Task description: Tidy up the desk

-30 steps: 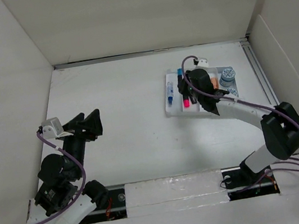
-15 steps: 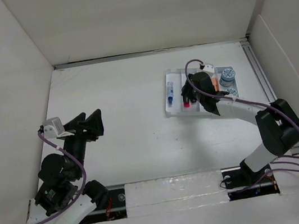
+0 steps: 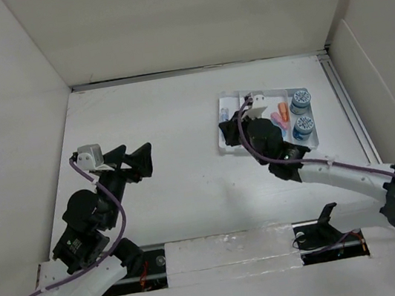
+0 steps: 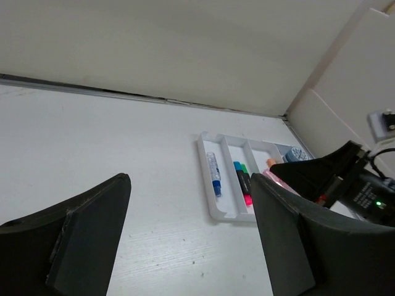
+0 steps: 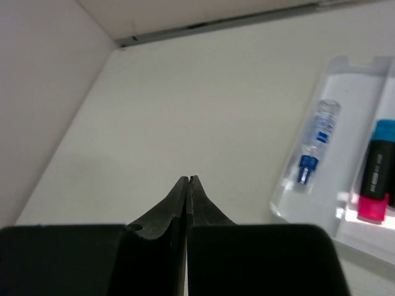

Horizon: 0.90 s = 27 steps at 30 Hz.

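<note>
the large, flat matte-white desk (image 3: 163,123) fills the floor of the walled cell, with both arms bolted at its near edge. toward its far right sits a small white compartmented tray (image 3: 264,92), and every small thing i can see lies inside it. a clear pen with a blue cap (image 5: 311,154) lies alone in the leftmost slot. a black marker with one teal end and one pink end (image 5: 374,179) is in the next slot, and some orange and pink pieces (image 3: 280,115) lie further along. two blue-grey round tubs (image 3: 300,101) stand at the right end, one behind the other. sorting by kind looks like the reason for that layout.

the right gripper (image 5: 187,180) hangs at the tray's left side. its fingers are pressed together to a point with nothing between them. its wrist view looks past the tip to bare desk and the far-left corner, so it is aimed away from the slots. closed and empty like that, it does not look set to grasp anything.

the left gripper (image 4: 190,182) is over the left half of the desk, well apart from the tray. its fingers are spread wide and hold nothing, and they point across toward the tray. it is ready for a pick, though nothing lies under it in its view.

my judgement: the tidying is at or near its end.
</note>
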Tool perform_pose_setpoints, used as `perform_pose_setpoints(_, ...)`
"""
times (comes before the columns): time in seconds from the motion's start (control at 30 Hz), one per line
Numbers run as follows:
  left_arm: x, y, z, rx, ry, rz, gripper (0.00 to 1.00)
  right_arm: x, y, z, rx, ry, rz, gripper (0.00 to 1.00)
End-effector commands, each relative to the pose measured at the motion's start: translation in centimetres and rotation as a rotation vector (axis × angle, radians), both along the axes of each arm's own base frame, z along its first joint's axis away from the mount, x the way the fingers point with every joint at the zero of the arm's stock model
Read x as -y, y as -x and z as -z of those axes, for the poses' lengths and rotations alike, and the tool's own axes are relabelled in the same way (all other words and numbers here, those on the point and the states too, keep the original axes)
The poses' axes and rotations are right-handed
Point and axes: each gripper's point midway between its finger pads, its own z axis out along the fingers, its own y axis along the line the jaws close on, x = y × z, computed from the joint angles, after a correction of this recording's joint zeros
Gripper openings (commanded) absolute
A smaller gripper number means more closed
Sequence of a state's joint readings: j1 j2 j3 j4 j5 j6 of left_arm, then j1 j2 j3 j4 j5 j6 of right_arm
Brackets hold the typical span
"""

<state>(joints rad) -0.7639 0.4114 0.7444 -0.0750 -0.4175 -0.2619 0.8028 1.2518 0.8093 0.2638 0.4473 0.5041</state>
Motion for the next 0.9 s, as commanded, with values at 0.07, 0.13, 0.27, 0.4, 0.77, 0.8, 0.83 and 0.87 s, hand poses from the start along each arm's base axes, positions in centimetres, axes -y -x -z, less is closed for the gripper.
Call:
perform_pose_setpoints(0.07, 0.3, 0.5, -1.5, 0.067, 0.02, 0.036, 0.75, -0.6, 4.1, -9.2, 0.264, -0.107, -0.023, 0.0)
perform_pose_setpoints(0.13, -0.2, 0.5, -1.7, 0.075, 0.029, 0.019, 0.75, -0.3, 5.9, -11.1, 0.331, -0.15, -0.054, 0.0)
perform_pose_setpoints(0.27, -1.0, 1.3, -2.2, 0.108, 0.047, 0.015, 0.74, 1.5, 10.4, -16.2, 0.48, -0.277, -0.158, 0.35)
perform_pose_setpoints(0.4, -1.4, 2.1, -3.4, 0.16, 0.08, 0.028, 0.74, 5.2, 12.7, -19.7, 0.562, -0.402, -0.144, 0.61)
perform_pose_setpoints(0.77, -1.5, 2.2, -3.4, 0.155, 0.087, 0.025, 0.74, 6.8, 14.8, -22.5, 0.603, -0.467, -0.199, 0.69)
perform_pose_setpoints(0.8, -1.5, 2.2, -3.4, 0.152, 0.087, 0.027, 0.74, 6.7, 14.9, -22.9, 0.605, -0.467, -0.205, 0.69)
perform_pose_setpoints(0.83, -1.4, 2.2, -3.4, 0.15, 0.085, 0.032, 0.74, 6.5, 14.8, -22.7, 0.598, -0.454, -0.21, 0.69)
perform_pose_setpoints(0.87, -1.3, 2.4, -3.6, 0.156, 0.086, 0.041, 0.74, 6.4, 14.8, -22.8, 0.597, -0.454, -0.212, 0.69)
